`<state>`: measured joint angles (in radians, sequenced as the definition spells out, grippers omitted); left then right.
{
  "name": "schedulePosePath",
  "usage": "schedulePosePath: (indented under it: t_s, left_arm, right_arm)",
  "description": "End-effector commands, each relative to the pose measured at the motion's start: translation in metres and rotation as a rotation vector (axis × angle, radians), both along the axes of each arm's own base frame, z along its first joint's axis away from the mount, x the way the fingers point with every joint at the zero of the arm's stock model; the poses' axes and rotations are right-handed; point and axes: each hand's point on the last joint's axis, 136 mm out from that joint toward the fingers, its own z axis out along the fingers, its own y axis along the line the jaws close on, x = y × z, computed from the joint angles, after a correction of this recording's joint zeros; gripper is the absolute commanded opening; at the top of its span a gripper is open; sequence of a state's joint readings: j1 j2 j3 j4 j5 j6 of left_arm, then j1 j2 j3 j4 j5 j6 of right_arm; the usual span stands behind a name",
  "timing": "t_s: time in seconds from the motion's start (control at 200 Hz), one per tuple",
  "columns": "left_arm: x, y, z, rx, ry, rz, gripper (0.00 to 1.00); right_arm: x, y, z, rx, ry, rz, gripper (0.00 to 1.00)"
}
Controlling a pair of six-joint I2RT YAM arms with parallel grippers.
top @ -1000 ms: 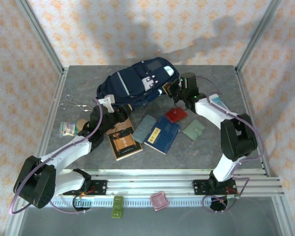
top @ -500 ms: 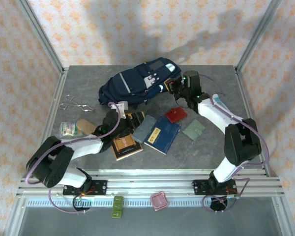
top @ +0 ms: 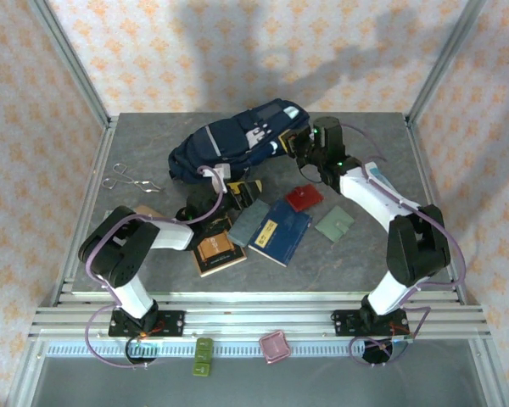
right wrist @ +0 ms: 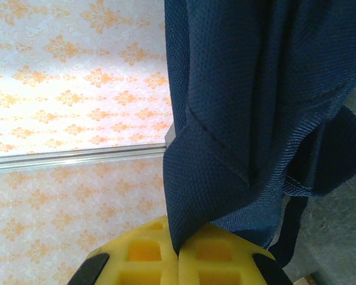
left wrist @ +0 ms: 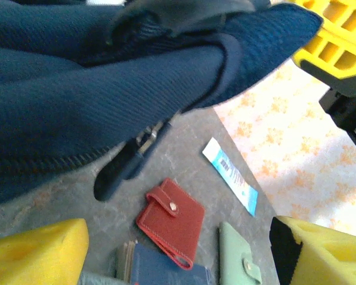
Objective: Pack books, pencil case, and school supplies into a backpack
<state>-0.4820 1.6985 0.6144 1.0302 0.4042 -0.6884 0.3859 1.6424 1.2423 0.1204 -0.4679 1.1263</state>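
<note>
The navy backpack [top: 233,142] lies at the back of the table. My right gripper [top: 293,146] is shut on a fold of the backpack's fabric [right wrist: 237,119], pinched between its yellow fingertips [right wrist: 219,261]. My left gripper [top: 237,190] is open under the backpack's near edge [left wrist: 95,89], its fingers [left wrist: 35,252] wide apart with nothing between them. Past them lie the red piece [left wrist: 172,219], the grey-green piece [left wrist: 240,255] and the navy book's corner [left wrist: 160,270]. The brown book [top: 217,248], pencil case [top: 248,220], navy book [top: 280,231], red piece [top: 304,198] and grey-green piece [top: 333,223] lie flat.
Metal scissors [top: 127,180] lie at the left. A white-and-blue tube [left wrist: 228,175] lies on the table by the right arm [top: 375,175]. On the front rail sit a green piece [top: 204,356] and a pink piece [top: 274,346]. Patterned walls close in the table.
My left gripper has moved right, along the backpack's near edge, and the left arm has folded up. The right gripper has kept its hold on the backpack and shifted slightly back.
</note>
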Motion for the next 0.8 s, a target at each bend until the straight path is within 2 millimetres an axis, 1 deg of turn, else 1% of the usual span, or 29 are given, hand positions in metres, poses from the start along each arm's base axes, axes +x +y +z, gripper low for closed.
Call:
schedulePosePath:
  t_s: [0.0, 0.13, 0.21, 0.3, 0.395, 0.506, 0.566, 0.626, 0.691, 0.791]
  left_arm:
    - [0.01, -0.001, 0.04, -0.082, -0.111, -0.028, 0.8]
    - [0.008, 0.0, 0.058, -0.097, -0.15, -0.064, 0.72]
    - [0.007, 0.0, 0.062, -0.082, -0.155, -0.09, 0.62]
    - [0.007, 0.002, 0.058, -0.064, -0.14, -0.099, 0.53]
    - [0.007, 0.007, 0.054, -0.062, -0.128, -0.096, 0.38]
    - [0.006, 0.013, 0.052, -0.059, -0.116, -0.082, 0.3]
    - [0.006, 0.018, 0.048, -0.04, -0.107, -0.067, 0.23]
    - [0.005, 0.02, 0.044, -0.01, -0.094, -0.059, 0.11]
    - [0.006, 0.023, 0.038, 0.019, -0.079, -0.047, 0.01]
    - [0.004, 0.031, 0.028, 0.058, -0.052, -0.021, 0.0]
  right_arm:
    - [-0.003, 0.002, 0.071, 0.066, -0.168, 0.003, 0.0]
    - [-0.006, 0.001, 0.068, 0.058, -0.165, 0.002, 0.0]
    - [-0.008, 0.0, 0.067, 0.058, -0.166, 0.001, 0.0]
    - [-0.008, 0.0, 0.066, 0.058, -0.166, 0.003, 0.0]
    - [-0.008, 0.001, 0.069, 0.062, -0.173, 0.006, 0.0]
    - [-0.008, -0.001, 0.068, 0.053, -0.171, -0.001, 0.0]
    - [-0.009, -0.001, 0.069, 0.049, -0.174, -0.001, 0.0]
    - [-0.009, -0.001, 0.07, 0.047, -0.176, -0.003, 0.0]
    - [-0.009, -0.002, 0.069, 0.041, -0.177, -0.006, 0.0]
    - [-0.009, -0.005, 0.067, 0.022, -0.178, -0.016, 0.0]
